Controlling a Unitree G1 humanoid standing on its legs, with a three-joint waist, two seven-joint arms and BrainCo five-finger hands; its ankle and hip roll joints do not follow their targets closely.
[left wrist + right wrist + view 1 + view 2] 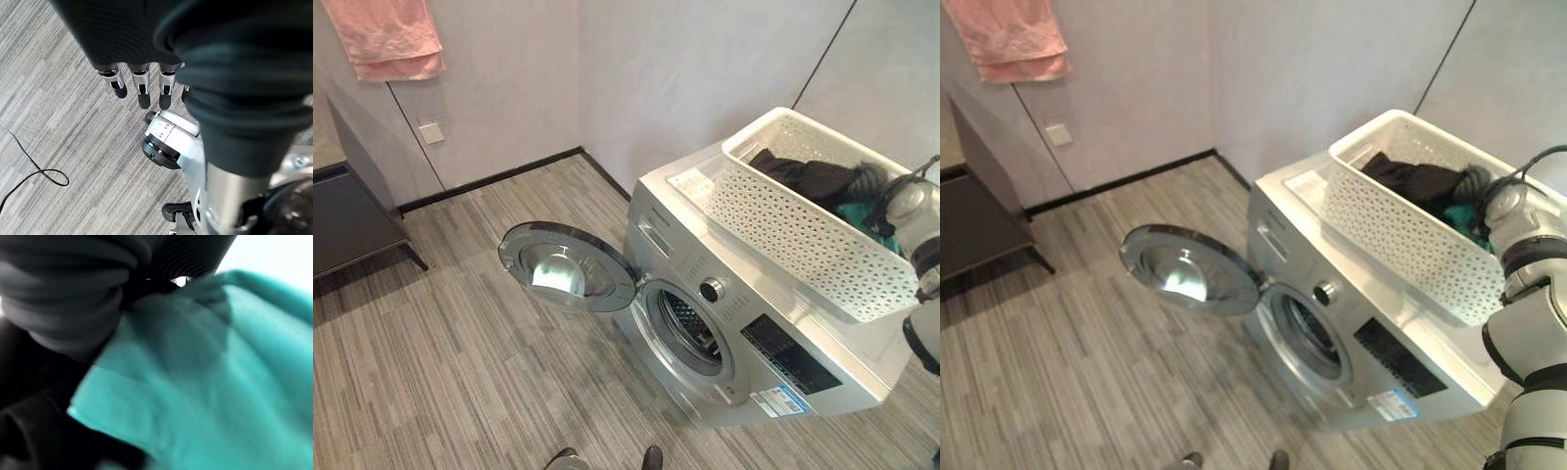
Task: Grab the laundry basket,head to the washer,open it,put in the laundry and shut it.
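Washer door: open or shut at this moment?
Open. The round door is swung out to the side, leaving the drum opening of the washer exposed.

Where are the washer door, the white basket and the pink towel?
washer door (566, 266), left eye view, shiny inner face.
white basket (803, 235), left eye view, near side wall.
pink towel (386, 34), left eye view, middle of the cloth.

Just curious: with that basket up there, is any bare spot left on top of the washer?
A little: a strip of washer top along the front edge before the basket, and the left corner. The basket covers the rest.
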